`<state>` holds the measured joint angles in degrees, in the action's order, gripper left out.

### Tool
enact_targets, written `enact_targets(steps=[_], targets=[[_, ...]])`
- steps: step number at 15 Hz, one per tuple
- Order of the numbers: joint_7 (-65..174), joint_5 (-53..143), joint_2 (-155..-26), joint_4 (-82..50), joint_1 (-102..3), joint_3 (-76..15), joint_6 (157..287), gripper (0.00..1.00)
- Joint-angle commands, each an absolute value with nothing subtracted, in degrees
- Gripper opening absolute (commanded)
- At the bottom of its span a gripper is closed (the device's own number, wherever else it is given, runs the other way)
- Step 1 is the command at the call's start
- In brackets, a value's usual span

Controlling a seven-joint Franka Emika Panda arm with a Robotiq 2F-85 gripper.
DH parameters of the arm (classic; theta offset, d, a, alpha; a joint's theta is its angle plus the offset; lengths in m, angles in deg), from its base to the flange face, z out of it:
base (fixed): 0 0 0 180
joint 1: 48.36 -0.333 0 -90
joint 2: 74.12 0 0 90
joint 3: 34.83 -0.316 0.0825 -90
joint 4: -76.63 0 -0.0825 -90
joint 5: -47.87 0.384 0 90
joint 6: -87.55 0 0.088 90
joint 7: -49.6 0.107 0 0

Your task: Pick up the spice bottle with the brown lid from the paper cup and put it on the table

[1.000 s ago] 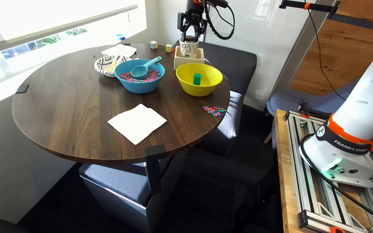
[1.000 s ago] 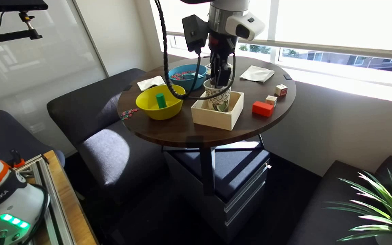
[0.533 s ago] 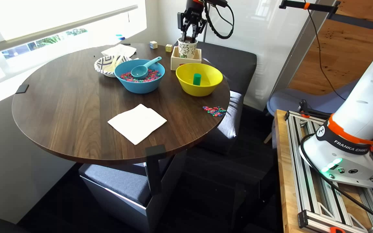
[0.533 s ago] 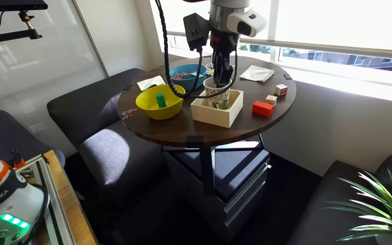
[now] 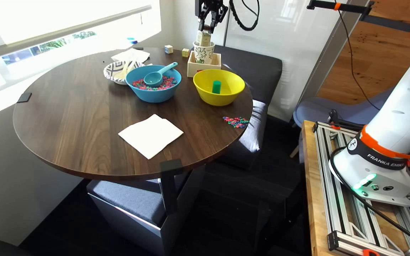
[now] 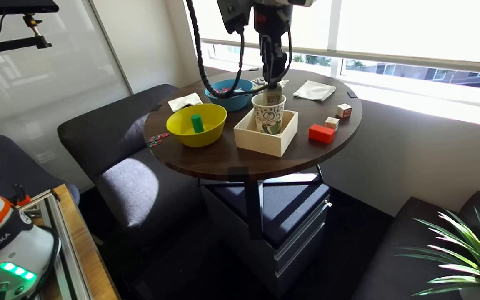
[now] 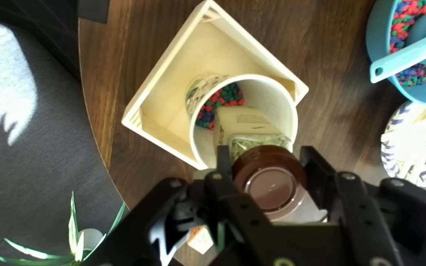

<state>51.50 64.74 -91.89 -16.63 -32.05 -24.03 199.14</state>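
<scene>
My gripper [image 5: 206, 28] is shut on the brown lid of the spice bottle [image 5: 204, 38], above the paper cup [image 5: 204, 54]. In the wrist view the fingers [image 7: 266, 159] flank the round lid, and the bottle's pale body [image 7: 248, 120] slants down into the cup [image 7: 276, 98]. The bottle's lower end is still inside the cup; its labelled body shows above the rim in an exterior view [image 6: 273, 97]. The cup stands upright in a small wooden box [image 6: 261, 143] and holds coloured bits at its bottom. The box rests on the round dark table [image 5: 84, 121].
A yellow bowl [image 5: 205, 89] with a green cylinder [image 5: 216, 87] stands beside the box. A blue bowl [image 5: 153, 94] with a scoop and a patterned paper bowl [image 5: 112, 73] are farther along. A red block [image 6: 322, 133], small cubes [image 6: 344, 110] and napkins [image 5: 150, 135] lie around.
The gripper has risen, pulling the bottle partly up out of the cup. Earlier, the box and cup shifted slightly; they stay on the table.
</scene>
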Motion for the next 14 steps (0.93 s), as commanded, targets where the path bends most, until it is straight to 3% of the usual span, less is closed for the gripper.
enact_targets(steps=[1,8,14], targets=[[51.38,59.72,-85.64,-19.05,-33.96,-23.82,201.1,0.25],[49.94,56.53,-79.43,-21.02,-38.45,-26.98,201.42,0.25],[55.9,53.6,-85.88,-18.92,-43.66,-30.34,207.32,0.25]])
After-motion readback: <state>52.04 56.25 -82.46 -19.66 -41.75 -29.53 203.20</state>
